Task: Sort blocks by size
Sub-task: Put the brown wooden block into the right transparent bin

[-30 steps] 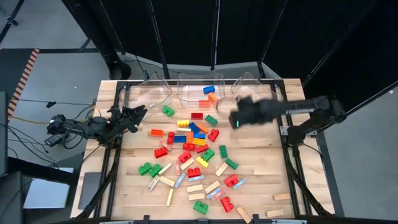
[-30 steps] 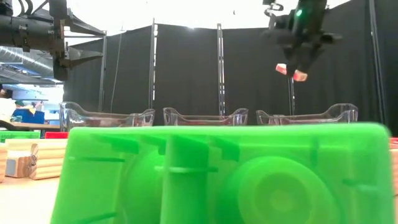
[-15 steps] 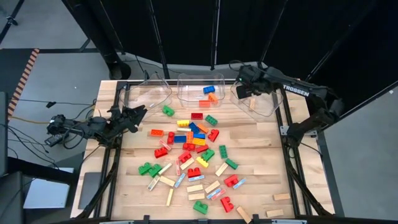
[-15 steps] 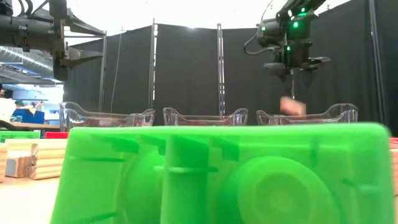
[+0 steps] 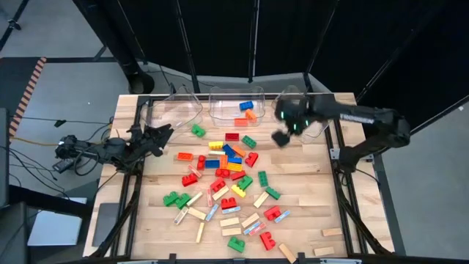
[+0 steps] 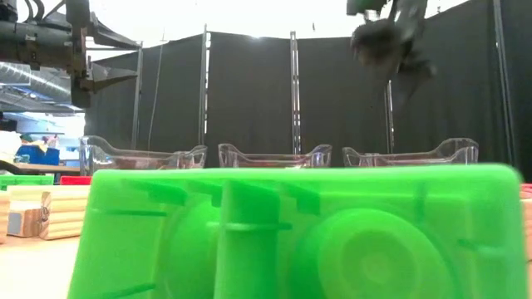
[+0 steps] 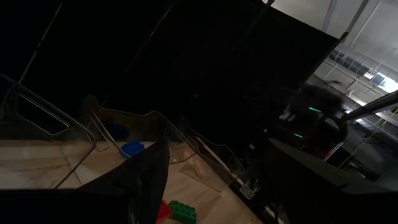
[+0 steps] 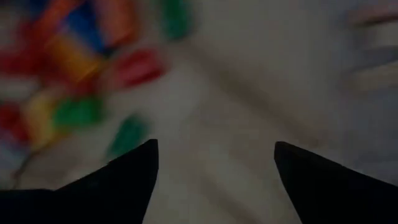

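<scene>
Scattered across the wooden tabletop, studded plastic and tan wooden blocks are seen; right end effector released, empty, near clear bins; left end effector released.

Blocks under the black right claw are red, green, blue, yellow, orange, plus tan bars. Pale wood table, clear bins behind.

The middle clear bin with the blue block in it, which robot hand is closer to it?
The right. The right gripper hovers open just off the middle bin toward the right bin, while the left gripper waits open past the left bin, by the table's left edge.
</scene>
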### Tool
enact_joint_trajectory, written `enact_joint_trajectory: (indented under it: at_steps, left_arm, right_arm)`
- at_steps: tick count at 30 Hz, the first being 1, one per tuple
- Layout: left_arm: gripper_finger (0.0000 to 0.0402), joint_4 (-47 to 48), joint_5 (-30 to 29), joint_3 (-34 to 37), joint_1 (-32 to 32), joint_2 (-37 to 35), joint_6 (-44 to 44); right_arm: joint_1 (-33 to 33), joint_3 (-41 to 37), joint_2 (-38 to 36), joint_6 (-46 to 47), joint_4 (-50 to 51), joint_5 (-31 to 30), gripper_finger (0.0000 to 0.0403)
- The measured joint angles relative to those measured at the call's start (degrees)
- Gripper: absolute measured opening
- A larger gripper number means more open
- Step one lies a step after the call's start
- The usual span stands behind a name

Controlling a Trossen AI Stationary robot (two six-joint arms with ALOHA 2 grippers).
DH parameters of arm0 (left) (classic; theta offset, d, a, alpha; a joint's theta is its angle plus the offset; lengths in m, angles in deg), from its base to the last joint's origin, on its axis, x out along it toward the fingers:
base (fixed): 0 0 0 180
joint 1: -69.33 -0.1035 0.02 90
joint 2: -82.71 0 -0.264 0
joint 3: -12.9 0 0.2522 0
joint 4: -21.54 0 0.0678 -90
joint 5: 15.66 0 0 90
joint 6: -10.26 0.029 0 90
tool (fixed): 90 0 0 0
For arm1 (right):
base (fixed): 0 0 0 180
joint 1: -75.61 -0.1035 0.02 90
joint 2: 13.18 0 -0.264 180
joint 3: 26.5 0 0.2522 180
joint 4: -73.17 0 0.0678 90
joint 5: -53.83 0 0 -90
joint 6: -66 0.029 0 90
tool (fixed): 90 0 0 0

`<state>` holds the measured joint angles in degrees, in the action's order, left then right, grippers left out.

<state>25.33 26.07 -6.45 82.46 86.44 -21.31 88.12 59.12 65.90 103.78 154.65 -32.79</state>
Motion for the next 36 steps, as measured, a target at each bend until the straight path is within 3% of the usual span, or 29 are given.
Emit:
enact_joint_trajectory:
  at_steps: [8, 13, 23, 29, 36]
  left_arm:
    - [0.0269, 0.93, 0.04, -0.02, 0.0, 0.0, -0.46]
    - [0.0269, 0.91, 0.07, -0.02, 0.01, 0.0, -1.06]
    - [0.0269, 0.93, 0.09, -0.02, 0.0, 0.0, -4.73]
    - [0.0269, 0.89, 0.57, -0.02, 0.0, 0.0, -7.38]
    - [0.0269, 0.71, 2.58, -0.02, 0.02, 0.0, -9.18]
  right_arm:
    - [-36.87, 0.02, 1.81, 35.71, -2.28, -9.25, 0.0296]
    - [-51.03, 0.02, 8.95, 54.81, -7.93, -11.1, 0.0291]
    - [-57.75, 0.43, 24.34, 56.72, -27.93, -4.44, 0.0283]
    - [-60.25, 3.32, 28.61, 57.44, -27.1, -3.52, 0.0279]
    - [-63.67, 3.54, 28.72, 62.15, -27.97, -5.54, 0.0278]
